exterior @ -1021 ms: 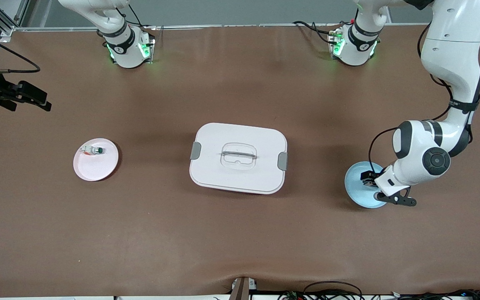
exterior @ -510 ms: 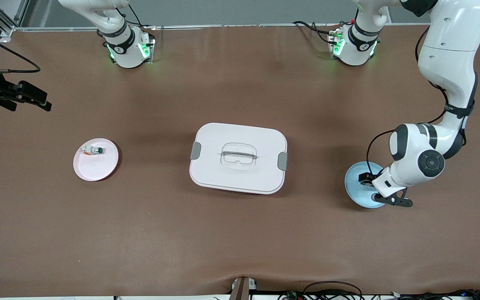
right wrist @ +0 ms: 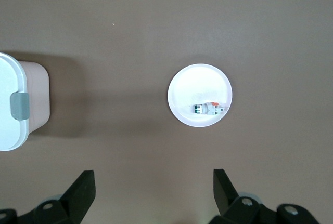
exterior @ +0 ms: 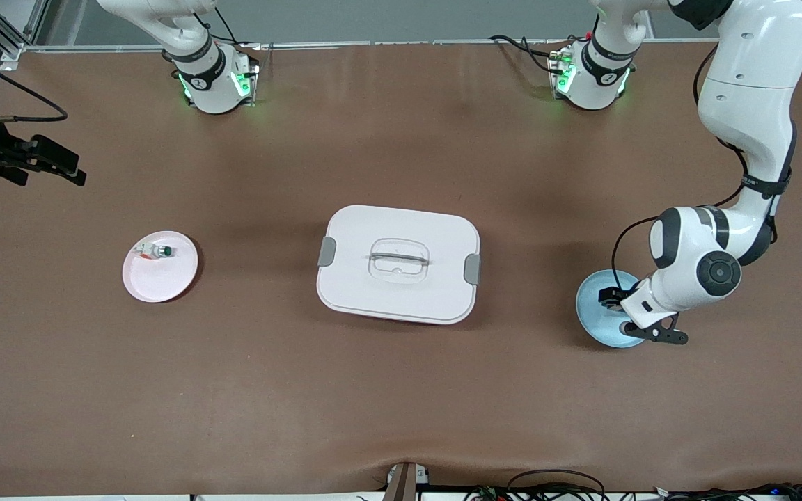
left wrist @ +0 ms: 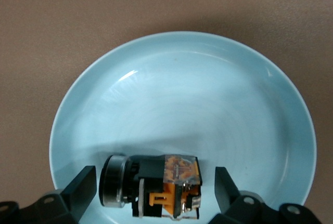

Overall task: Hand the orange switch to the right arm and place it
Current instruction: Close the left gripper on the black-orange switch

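Note:
The orange switch [left wrist: 156,187], a small black body with an orange end and a silver round cap, lies on its side in the light blue plate [left wrist: 208,99]. My left gripper [left wrist: 153,190] is open, low in the plate, with one finger on each side of the switch and a small gap at both ends. In the front view the left gripper [exterior: 613,303] is over the blue plate [exterior: 592,316] at the left arm's end of the table, and it hides the switch. My right gripper [right wrist: 153,187] is open and empty, and it waits high over the right arm's end of the table [exterior: 67,169].
A pink plate [exterior: 164,278] holding a small white-and-green part with a red bit [exterior: 156,252] sits toward the right arm's end; both also show in the right wrist view, the plate [right wrist: 195,81] and the part [right wrist: 209,108]. A white lidded box [exterior: 398,263] stands mid-table.
The left arm's elbow and wrist shifted a little toward the white box, settling the left gripper in the blue plate. The right arm has not moved.

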{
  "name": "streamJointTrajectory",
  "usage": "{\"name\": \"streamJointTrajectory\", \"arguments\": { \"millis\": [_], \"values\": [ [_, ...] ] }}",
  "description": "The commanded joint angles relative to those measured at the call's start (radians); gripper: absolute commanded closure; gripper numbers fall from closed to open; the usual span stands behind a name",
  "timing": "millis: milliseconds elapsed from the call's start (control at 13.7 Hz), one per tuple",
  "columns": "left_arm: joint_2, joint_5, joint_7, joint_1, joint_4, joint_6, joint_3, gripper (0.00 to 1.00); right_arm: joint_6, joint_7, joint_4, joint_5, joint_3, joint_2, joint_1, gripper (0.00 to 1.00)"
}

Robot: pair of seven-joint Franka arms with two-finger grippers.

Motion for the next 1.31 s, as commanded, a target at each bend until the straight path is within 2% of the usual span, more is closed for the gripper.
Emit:
{"name": "streamJointTrajectory", "arguments": {
  "millis": [0,73,146,219,1021,1239],
  "values": [
    [-0.005,0.003,0.018,0.011,-0.009,0.013,-0.009,0.26,0.002,0.013,-0.019,0.0,0.012,-0.019,-0.016,0.0],
    [-0.005,0.003,0.018,0.011,-0.011,0.013,-0.009,0.5,0.002,0.013,-0.019,-0.001,0.011,-0.019,-0.016,0.0],
    [-0.007,0.003,0.018,0.011,-0.011,0.012,-0.009,0.69,0.002,0.013,-0.019,0.0,0.01,-0.019,-0.016,0.0],
    [-0.008,0.003,0.017,0.01,-0.011,0.01,-0.009,0.8,0.002,0.013,-0.019,0.0,0.01,-0.019,-0.017,0.0],
    [-0.023,0.003,0.006,0.008,-0.016,-0.005,-0.009,0.81,0.005,0.013,-0.019,-0.001,0.009,-0.019,-0.019,0.0],
    [-0.065,0.002,0.008,0.008,-0.019,-0.056,-0.009,0.81,0.005,0.013,-0.019,-0.001,0.009,-0.018,-0.017,0.0]
  ]
}}
